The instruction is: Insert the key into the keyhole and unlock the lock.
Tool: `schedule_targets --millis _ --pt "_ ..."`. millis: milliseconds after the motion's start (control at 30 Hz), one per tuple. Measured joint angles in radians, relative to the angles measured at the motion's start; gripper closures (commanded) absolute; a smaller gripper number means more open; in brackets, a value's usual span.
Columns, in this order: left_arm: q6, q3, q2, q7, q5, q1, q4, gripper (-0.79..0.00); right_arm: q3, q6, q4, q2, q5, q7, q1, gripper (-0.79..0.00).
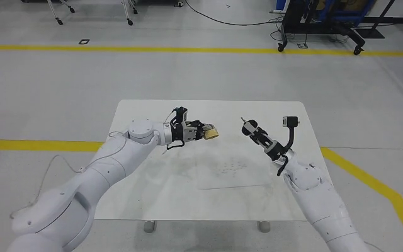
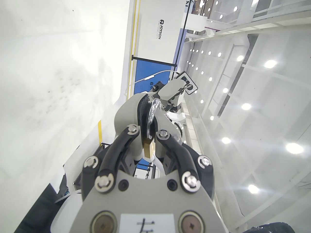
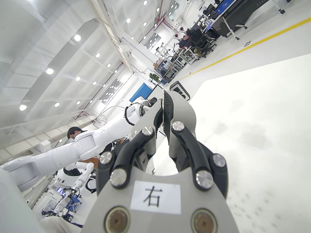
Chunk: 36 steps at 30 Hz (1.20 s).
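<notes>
L jaws pinching brass padlock (image 1: pixel 211 133), R jaws pressed onto thin key (image 1: pixel 242 119), both over white table (image 1: pixel 252 195), well apart

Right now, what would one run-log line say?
left fingers: shut on padlock; right fingers: shut on key; key, padlock: apart, above table; insertion: not yet begun

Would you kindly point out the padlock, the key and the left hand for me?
padlock (image 1: pixel 211 133), top view, on its brass body.
key (image 1: pixel 242 120), top view, on the end sticking out of the right hand (image 1: pixel 246 126).
left hand (image 1: pixel 201 131), top view, midway between its fingertips.
</notes>
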Motion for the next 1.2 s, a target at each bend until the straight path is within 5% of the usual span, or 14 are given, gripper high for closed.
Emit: schedule_targets --millis 233,333,467,600,767,900,1033,1200 --pt "0.001 0.0 0.0 0.0 0.0 0.001 0.001 0.0 -0.004 0.007 -0.003 -0.001 -0.002 -0.005 0.001 0.0" --pt "0.027 -0.015 0.005 0.015 -0.001 0.029 0.004 0.0 -0.023 0.002 -0.024 -0.006 -0.117 -0.061 0.03 0.0" --pt "0.19 -0.027 0.002 -0.048 -0.036 0.045 -0.011 0.0 -0.018 -0.127 -0.072 -0.004 -0.526 -0.137 0.078 0.0" --pt "0.333 -0.008 -0.025 -0.081 -0.003 0.032 -0.023 0.0 0.033 -0.183 -0.216 0.008 -1.081 -0.38 0.067 0.0" --pt "0.424 -0.015 -0.068 -0.069 -0.042 0.035 0.041 0.0 0.059 -0.139 -0.375 0.044 -1.725 -0.721 -0.028 0.0" --pt "0.477 -0.03 -0.1 -0.016 -0.08 0.029 0.076 0.0 0.049 0.002 -0.41 0.068 -2.099 -0.852 -0.085 0.0" --pt "0.466 -0.053 -0.128 0.035 -0.102 0.015 0.106 0.0 0.041 0.111 -0.43 0.078 -2.287 -0.859 -0.131 0.0" --pt "0.46 -0.058 -0.13 0.041 -0.113 0.016 0.109 0.0 0.04 0.129 -0.433 0.077 -2.295 -0.846 -0.139 0.0"
